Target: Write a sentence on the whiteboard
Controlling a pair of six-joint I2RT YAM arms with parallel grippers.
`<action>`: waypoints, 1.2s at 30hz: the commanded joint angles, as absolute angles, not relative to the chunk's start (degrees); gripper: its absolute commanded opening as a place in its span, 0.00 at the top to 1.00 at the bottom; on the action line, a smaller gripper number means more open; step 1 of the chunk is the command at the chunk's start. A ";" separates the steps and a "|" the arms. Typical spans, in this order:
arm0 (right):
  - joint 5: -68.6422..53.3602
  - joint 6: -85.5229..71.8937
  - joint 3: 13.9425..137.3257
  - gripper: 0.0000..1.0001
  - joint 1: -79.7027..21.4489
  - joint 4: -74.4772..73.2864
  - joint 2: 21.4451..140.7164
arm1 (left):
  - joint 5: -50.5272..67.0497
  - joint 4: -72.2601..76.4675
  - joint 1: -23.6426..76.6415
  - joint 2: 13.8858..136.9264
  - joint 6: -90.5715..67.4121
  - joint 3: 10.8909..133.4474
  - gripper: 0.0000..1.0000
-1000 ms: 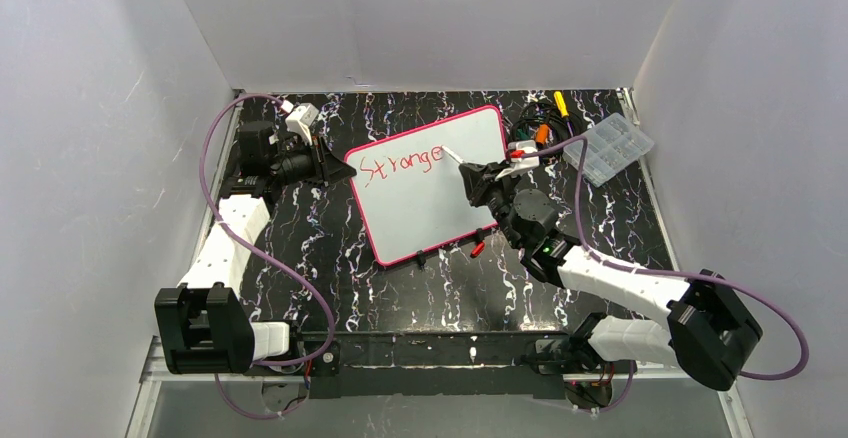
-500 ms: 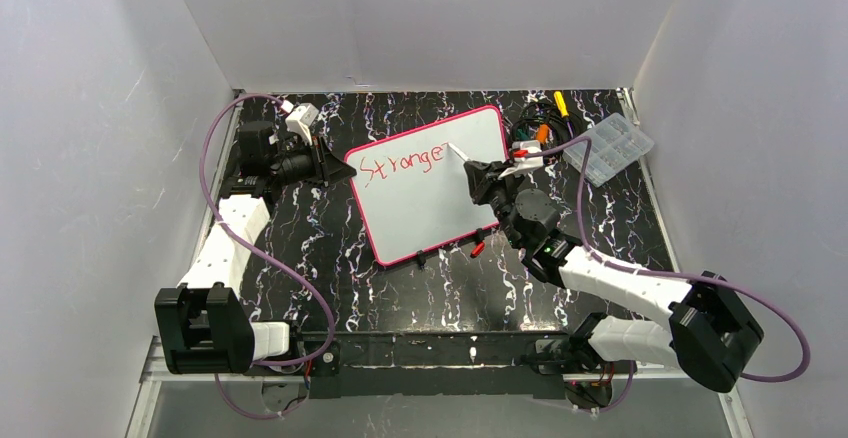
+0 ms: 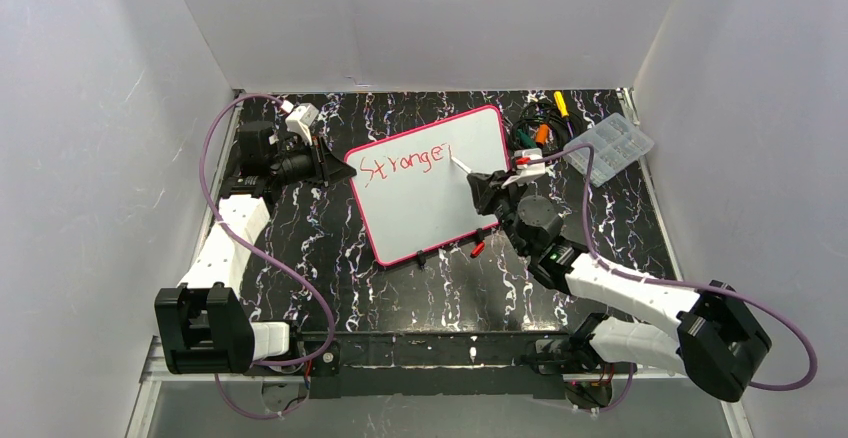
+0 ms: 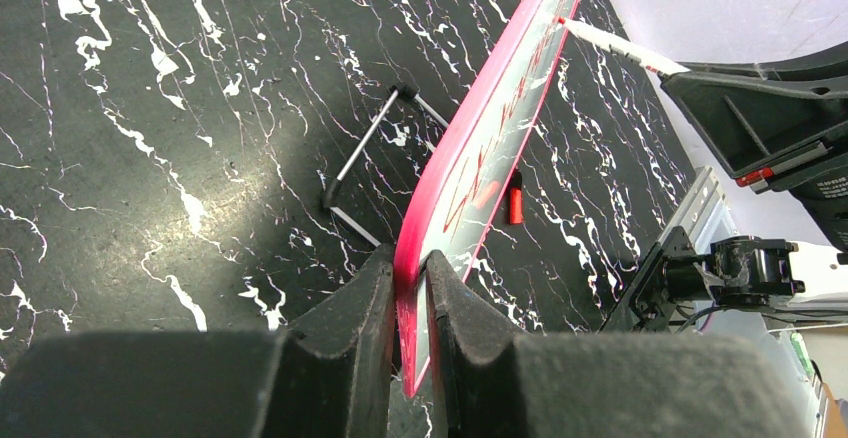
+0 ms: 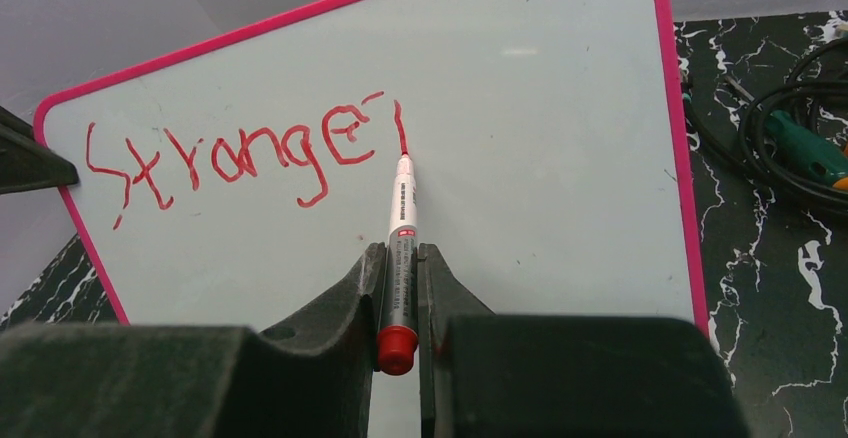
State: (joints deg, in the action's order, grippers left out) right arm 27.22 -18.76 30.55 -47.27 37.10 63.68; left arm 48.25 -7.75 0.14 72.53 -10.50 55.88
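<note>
The whiteboard (image 3: 440, 183) with a pink border stands tilted on the black marbled table, also seen in the left wrist view (image 4: 500, 118) and right wrist view (image 5: 540, 158). Red writing (image 5: 240, 153) on it reads about "Stronger"; it also shows in the top view (image 3: 405, 163). My left gripper (image 3: 335, 168) is shut on the board's left edge (image 4: 410, 268). My right gripper (image 3: 478, 186) is shut on a white marker with a red end (image 5: 400, 258). The marker tip (image 5: 403, 158) touches the board at the foot of the last stroke.
A small red marker cap (image 3: 477, 249) lies on the table below the board's bottom edge. A clear plastic compartment box (image 3: 608, 148) and a tangle of cables and tools (image 3: 540, 123) sit at the back right. White walls enclose the table.
The writing grew from "Stronge" by one more stroke at the end. My right gripper with the marker moved slightly down along the board. The left arm has not moved.
</note>
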 commanded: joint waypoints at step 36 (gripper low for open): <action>32.17 -15.03 33.65 0.99 -47.02 42.58 65.78 | 49.32 -8.61 0.79 70.49 -9.94 55.20 1.00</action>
State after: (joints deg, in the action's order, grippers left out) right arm 28.53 -16.75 31.62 -47.27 40.49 66.06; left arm 48.51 -7.99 0.21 72.51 -10.68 55.64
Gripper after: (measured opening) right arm 0.211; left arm 0.130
